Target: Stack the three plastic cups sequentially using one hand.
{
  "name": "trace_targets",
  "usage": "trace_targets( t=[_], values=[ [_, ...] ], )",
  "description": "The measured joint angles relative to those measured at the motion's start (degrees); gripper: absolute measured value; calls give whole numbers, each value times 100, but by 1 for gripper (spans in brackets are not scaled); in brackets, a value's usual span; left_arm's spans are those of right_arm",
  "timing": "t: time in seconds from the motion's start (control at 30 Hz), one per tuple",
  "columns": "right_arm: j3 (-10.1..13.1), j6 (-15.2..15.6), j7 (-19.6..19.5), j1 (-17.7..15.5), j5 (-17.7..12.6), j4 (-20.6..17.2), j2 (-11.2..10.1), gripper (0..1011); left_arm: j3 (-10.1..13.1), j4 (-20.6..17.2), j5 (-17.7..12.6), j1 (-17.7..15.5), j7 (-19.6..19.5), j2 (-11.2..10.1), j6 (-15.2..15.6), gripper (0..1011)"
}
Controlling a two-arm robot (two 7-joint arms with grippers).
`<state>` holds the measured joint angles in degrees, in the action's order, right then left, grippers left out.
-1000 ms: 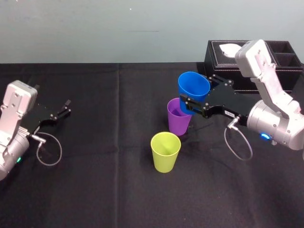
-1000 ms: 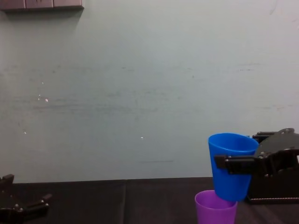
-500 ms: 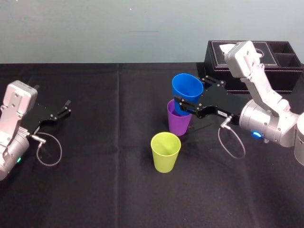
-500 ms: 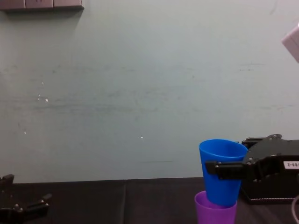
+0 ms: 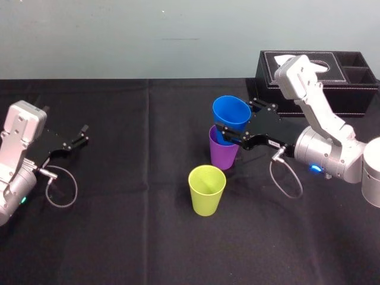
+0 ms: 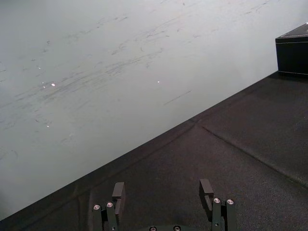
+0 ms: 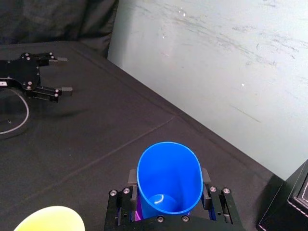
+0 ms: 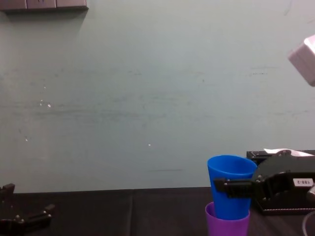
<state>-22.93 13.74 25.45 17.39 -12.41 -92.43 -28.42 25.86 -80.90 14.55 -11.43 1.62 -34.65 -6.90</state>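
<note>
My right gripper is shut on the blue cup, fingers on opposite sides of its body around the middle. The blue cup is upright, its base sunk into the mouth of the purple cup, which stands on the black cloth. In the right wrist view I look down into the blue cup. The yellow-green cup stands alone, nearer to me and slightly left of the purple cup. My left gripper is parked open at the far left, its fingers apart over bare cloth.
A black tissue box with compartments stands at the back right, right behind my right arm. The black tablecloth runs back to a pale wall. A cable loop lies by my left arm.
My right gripper has carried the blue cup left and down, from above and right of the purple cup into its mouth. The left arm has stayed still.
</note>
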Motion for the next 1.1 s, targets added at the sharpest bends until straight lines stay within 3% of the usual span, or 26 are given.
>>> trace_targets(
  t=[0.4, 0.9, 1.1],
  values=[
    [-41, -64, 76, 42, -22, 225, 48, 729, 0, 0, 0, 0, 0, 0, 0, 1011],
    [-40, -68, 78, 41, -33, 220, 46, 731, 0, 0, 0, 0, 0, 0, 0, 1011],
    [-37, -67, 77, 38, -34, 216, 44, 869, 0, 0, 0, 0, 0, 0, 0, 1011]
  ],
)
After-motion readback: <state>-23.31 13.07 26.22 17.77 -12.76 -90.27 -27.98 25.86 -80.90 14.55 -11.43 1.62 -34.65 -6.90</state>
